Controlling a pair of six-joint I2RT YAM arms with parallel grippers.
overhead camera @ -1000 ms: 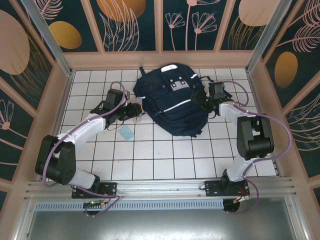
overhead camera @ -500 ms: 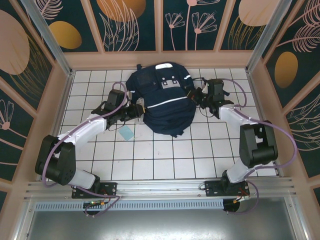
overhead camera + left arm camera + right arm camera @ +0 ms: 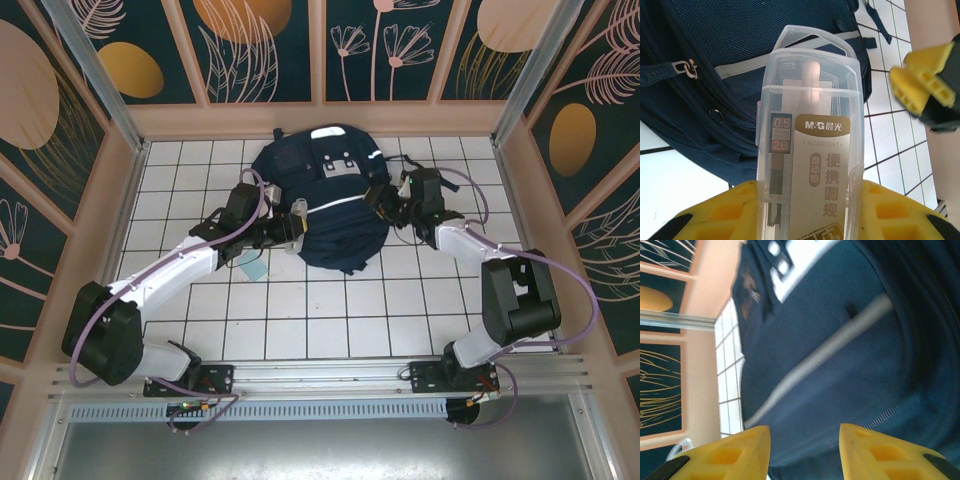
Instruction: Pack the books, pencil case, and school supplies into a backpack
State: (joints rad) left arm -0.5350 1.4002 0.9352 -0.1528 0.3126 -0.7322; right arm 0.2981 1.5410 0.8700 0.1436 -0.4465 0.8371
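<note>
Cloth of the navy backpack (image 3: 325, 190) covered the far middle of the white-tiled table (image 3: 330, 320), the grey-white patch lying toward the back wall and a white stripe crossing the front. An arm stood at each side of it. The left gripper (image 3: 290, 224) was at the bag's left edge, jaws narrowed on a translucent case (image 3: 810, 125) that was clamped by its lower end between the yellow fingers (image 3: 725, 215), the rest sticking out beyond them. Its label read M&G, with 0.5 and 2B on a dark slip inside. Directly past the case's free end lay the bag's side: mesh-like fabric, a grey stripe, and a zip line with a metal pull (image 3: 686, 68) off to the left; whether that zip was open could not be told. A dark strap (image 3: 879, 27) trailed on the tiles beyond. The right gripper (image 3: 380, 197) was at the bag's right edge, its jaws partly apart with nothing clamped between the tips, blurred navy cloth and a pale stripe showing through the gap ahead. A blue-green square (image 3: 254, 268) lay flat on the tiles just beside the left wrist, on its near side, apart from the backpack
</note>
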